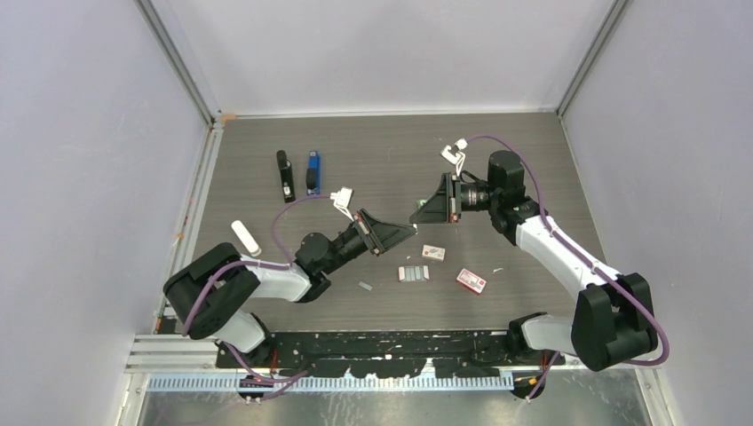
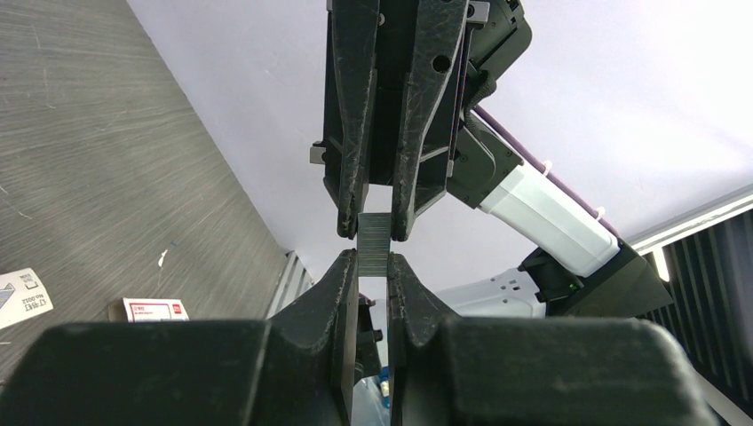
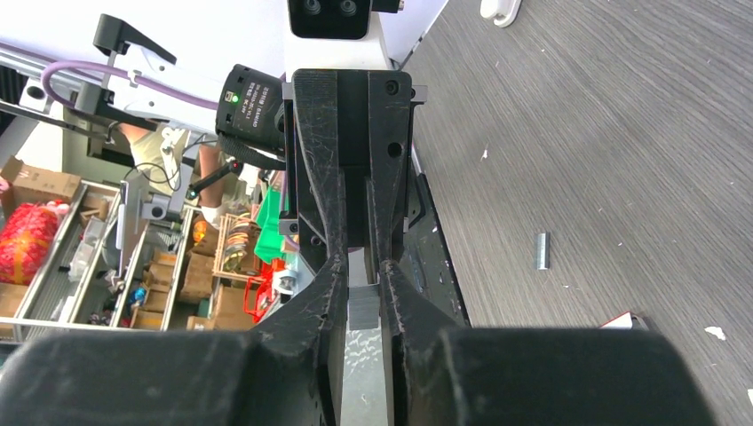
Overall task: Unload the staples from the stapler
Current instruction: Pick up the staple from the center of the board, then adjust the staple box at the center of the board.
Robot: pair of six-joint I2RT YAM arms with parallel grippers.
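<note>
My two grippers meet tip to tip above the middle of the table. Between them is one short grey ribbed strip of staples (image 2: pixel 374 244). My left gripper (image 2: pixel 374 266) is shut on its near end and my right gripper (image 3: pixel 364 280) pinches the other end (image 3: pixel 364 308). In the top view the left gripper (image 1: pixel 409 232) and the right gripper (image 1: pixel 417 214) touch noses. A black stapler (image 1: pixel 284 175) and a blue stapler (image 1: pixel 313 171) lie side by side at the back left, away from both arms. More staples (image 1: pixel 413 272) lie on the table below the grippers.
Two red-and-white boxes (image 1: pixel 433 253) (image 1: pixel 471 280) lie near the loose strips, and a small single strip (image 1: pixel 365 286) lies to their left. A white oblong object (image 1: pixel 246 238) rests at the left edge. Walls close off the left, back and right.
</note>
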